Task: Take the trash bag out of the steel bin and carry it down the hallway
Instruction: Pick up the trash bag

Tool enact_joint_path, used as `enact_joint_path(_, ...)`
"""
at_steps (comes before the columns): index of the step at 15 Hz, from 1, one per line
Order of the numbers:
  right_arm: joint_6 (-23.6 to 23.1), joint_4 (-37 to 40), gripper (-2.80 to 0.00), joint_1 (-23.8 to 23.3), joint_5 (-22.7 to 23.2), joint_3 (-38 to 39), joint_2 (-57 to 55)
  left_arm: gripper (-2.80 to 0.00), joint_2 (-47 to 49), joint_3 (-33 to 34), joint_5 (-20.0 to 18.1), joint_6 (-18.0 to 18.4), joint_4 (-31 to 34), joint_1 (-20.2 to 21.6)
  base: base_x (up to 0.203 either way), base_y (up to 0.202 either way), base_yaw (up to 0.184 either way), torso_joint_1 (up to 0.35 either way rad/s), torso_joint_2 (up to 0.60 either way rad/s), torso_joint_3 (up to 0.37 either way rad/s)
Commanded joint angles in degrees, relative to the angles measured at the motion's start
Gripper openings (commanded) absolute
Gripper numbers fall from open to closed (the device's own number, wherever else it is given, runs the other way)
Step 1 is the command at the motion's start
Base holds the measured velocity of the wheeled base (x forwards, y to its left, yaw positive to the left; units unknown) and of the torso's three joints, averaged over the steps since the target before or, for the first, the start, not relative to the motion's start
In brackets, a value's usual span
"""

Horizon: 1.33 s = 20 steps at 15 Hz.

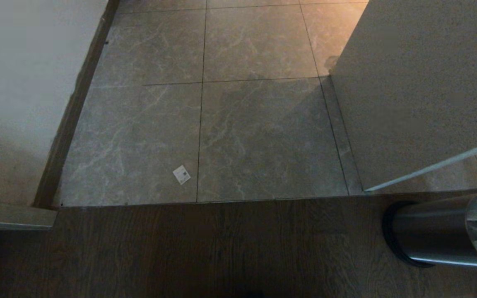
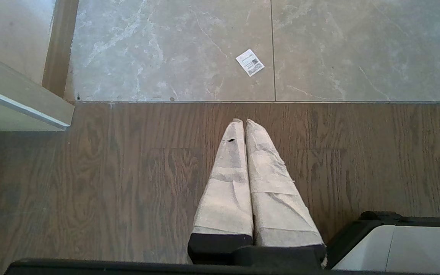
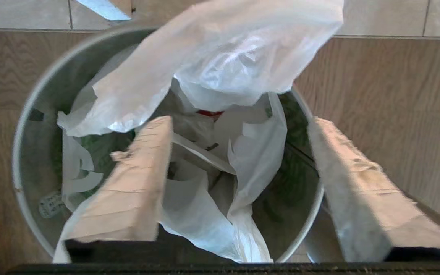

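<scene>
You are looking at the steel bin (image 1: 437, 231) standing at the near right, on the dark wood floor (image 1: 205, 248), just before the grey tiles (image 1: 259, 136) of the hallway. The trash bag (image 3: 220, 68) is sitting inside it, with one big flap sticking up over the rim.

Your right gripper (image 3: 239, 122) is hanging over the bin's mouth with its fingers wide apart, and nothing is caught between them. One finger is over the bag and the other is outside the rim. If you are closing like this, you are risking a pinch on the steel wall, or only a thin fold that could slip or tear. A hard pull could also tip the light bin.

Your left gripper (image 2: 243, 122) is idling over the wood with fingers pressed together, empty.

The bag's handles are lost in the crumples. The head view is cutting off part of the bin's mouth, and a grey panel (image 1: 412, 91) is hiding the floor behind. The small paper tag (image 1: 181, 174) is unreadable.
</scene>
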State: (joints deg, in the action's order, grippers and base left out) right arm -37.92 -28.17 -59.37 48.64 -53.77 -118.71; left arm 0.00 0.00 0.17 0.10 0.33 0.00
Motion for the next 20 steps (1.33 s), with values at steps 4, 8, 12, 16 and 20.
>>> enact_joint_path(4, -0.3, 5.0, 0.00, -0.1, 2.6, 2.3, 7.4, -2.80, 0.0, 0.0, 0.0, 0.0, 0.0, 0.0, 0.000, 0.000, 0.000, 0.000, 0.00, 0.000)
enact_joint_path(8, -7.9, 14.6, 0.00, -0.3, 3.9, 3.1, 16.1, -2.80, 0.0, 0.0, 0.0, 0.0, 0.0, 0.0, 0.000, 0.000, 0.000, 0.000, 0.00, 0.000)
enact_joint_path(12, -30.8, 26.8, 0.00, -2.9, 1.5, 2.9, 20.3, -2.80, 0.0, 0.0, 0.0, 0.0, 0.0, 0.0, 0.000, 0.000, 0.000, 0.000, 0.00, 0.000)
enact_joint_path(16, -56.3, 37.6, 0.00, -7.8, -4.4, 1.0, 17.2, -2.80, 0.0, 0.0, 0.0, 0.0, 0.0, 0.0, 0.000, 0.000, 0.000, 0.000, 0.00, 0.000)
enact_joint_path(20, -70.2, 39.4, 0.00, -10.7, -10.9, -3.6, 10.8, -2.80, 0.0, 0.0, 0.0, 0.0, 0.0, 0.0, 0.000, 0.000, 0.000, 0.000, 0.00, 0.000)
